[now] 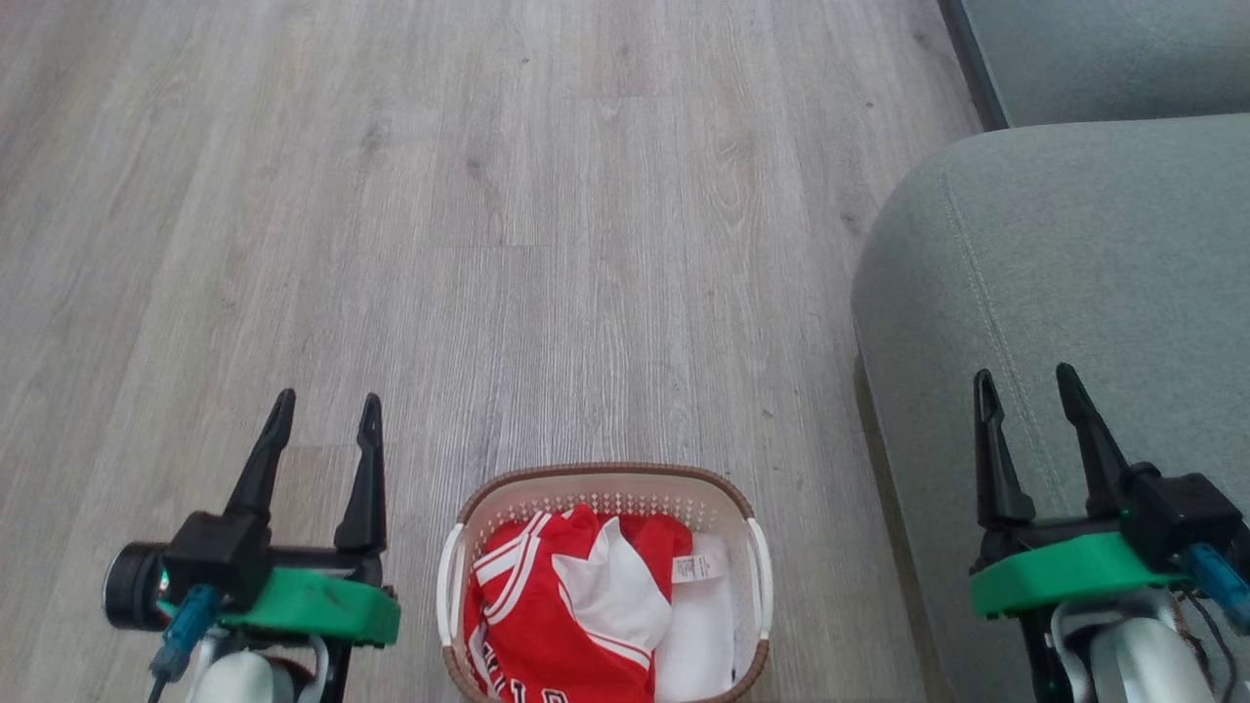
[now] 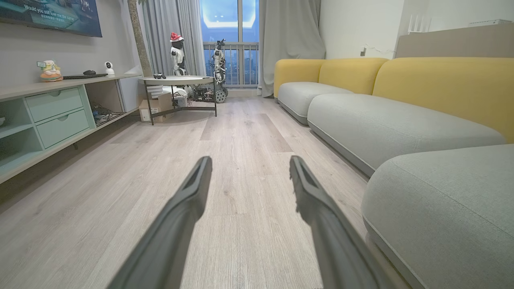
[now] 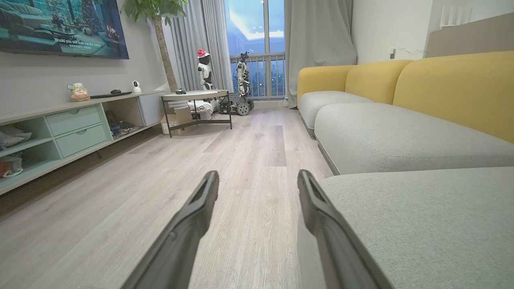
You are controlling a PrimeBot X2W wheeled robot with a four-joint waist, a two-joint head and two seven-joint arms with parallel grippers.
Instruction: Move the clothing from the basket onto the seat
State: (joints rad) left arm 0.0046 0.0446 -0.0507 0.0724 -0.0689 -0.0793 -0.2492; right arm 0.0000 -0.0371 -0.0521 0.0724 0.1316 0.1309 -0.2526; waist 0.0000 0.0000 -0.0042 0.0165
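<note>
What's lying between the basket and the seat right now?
In the head view, a bare strip of wood floor separates the basket from the seat; nothing lies on it.

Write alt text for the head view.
A cream basket of red and white clothing sits on the wood floor at bottom centre. The open left gripper hangs over the floor beside it; the open right gripper hangs over a grey-green sofa seat.

Right hand point(image 3: 258, 175), fingers spread, at grey-green seat point(image 3: 421, 224) edge; pale wood floor point(image 3: 120, 224)

Pale plank floor point(image 1: 488, 244), grey-curtained window point(image 2: 229, 24)
</note>
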